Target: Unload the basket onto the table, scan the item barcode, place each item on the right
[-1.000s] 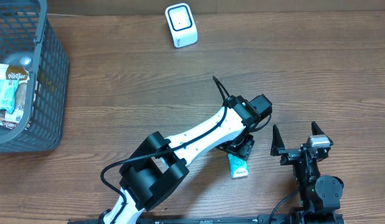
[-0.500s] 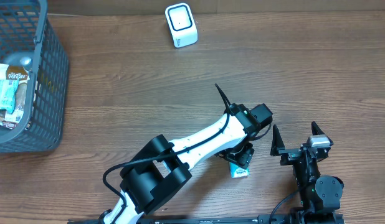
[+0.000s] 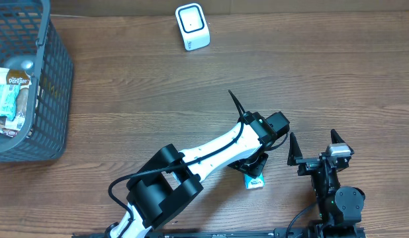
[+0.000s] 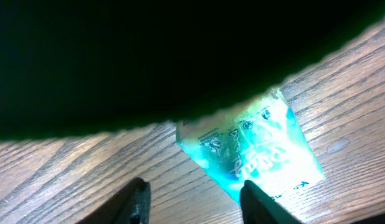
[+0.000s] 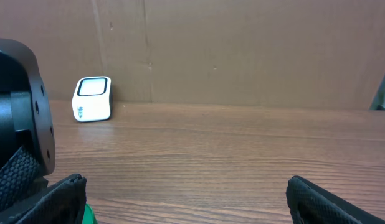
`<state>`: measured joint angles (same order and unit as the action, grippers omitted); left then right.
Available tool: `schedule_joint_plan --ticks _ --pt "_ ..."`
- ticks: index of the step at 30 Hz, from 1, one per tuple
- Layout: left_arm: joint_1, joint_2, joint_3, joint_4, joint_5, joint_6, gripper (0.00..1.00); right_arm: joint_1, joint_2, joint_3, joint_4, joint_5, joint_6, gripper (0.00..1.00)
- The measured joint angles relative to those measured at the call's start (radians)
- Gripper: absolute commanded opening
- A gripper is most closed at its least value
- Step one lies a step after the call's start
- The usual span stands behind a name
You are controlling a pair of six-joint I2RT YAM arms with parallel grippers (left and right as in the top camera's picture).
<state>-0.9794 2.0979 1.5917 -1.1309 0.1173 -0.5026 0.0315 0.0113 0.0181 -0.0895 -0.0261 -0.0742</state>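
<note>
Sachet (image 4: 267, 149) judged light, limp, slippery; edge pinch advised. Left tool (image 4: 194, 190) half open, nothing held; right tool (image 3: 313, 139) wide open, empty.

Your overhead view is evenly lit and sharp. In the left wrist view, blackness fills the top half, and the packet (image 4: 255, 155) looks blurred and washed out.

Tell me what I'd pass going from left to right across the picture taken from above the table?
basket → white scanner → blue-green packet → right claw
</note>
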Motion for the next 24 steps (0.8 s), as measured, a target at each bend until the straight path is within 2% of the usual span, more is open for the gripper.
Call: schedule_joint_plan --ticks 4,8,12,13,14,15,16,17,20,24 --pt "0.005 -0.001 0.001 0.0 -0.002 0.0 0.64 0.0 0.0 0.0 0.001 0.0 0.0 1.0" --pt "0.008 -0.001 0.013 -0.019 -0.027 -0.003 0.67 0.0 0.0 0.0 0.0 0.0 0.0 1.0" --pt "0.018 -0.015 0.043 -0.02 -0.059 -0.003 0.66 0.0 0.0 0.0 0.0 0.0 0.0 1.0" --pt "0.018 -0.026 0.047 -0.019 -0.063 -0.003 0.62 0.0 0.0 0.0 0.0 0.0 0.0 1.0" --pt "0.019 -0.047 0.051 -0.016 -0.07 -0.004 0.54 0.0 0.0 0.0 0.001 0.0 0.0 1.0" --pt "0.019 -0.068 0.053 -0.017 -0.073 -0.003 0.34 0.0 0.0 0.0 0.0 0.0 0.0 1.0" --pt "0.019 -0.093 0.057 -0.018 -0.077 0.001 0.07 0.0 0.0 0.0 0.0 0.0 0.0 1.0" --pt "0.019 -0.116 0.061 -0.019 -0.077 0.005 0.04 0.0 0.0 0.0 0.0 0.0 0.0 1.0" --pt "0.019 -0.16 0.075 -0.024 -0.072 0.036 0.04 0.0 0.0 0.0 0.0 0.0 0.0 1.0" --pt "0.017 -0.146 0.076 -0.026 0.018 0.154 0.04 0.0 0.0 0.0 0.0 0.0 0.0 1.0"
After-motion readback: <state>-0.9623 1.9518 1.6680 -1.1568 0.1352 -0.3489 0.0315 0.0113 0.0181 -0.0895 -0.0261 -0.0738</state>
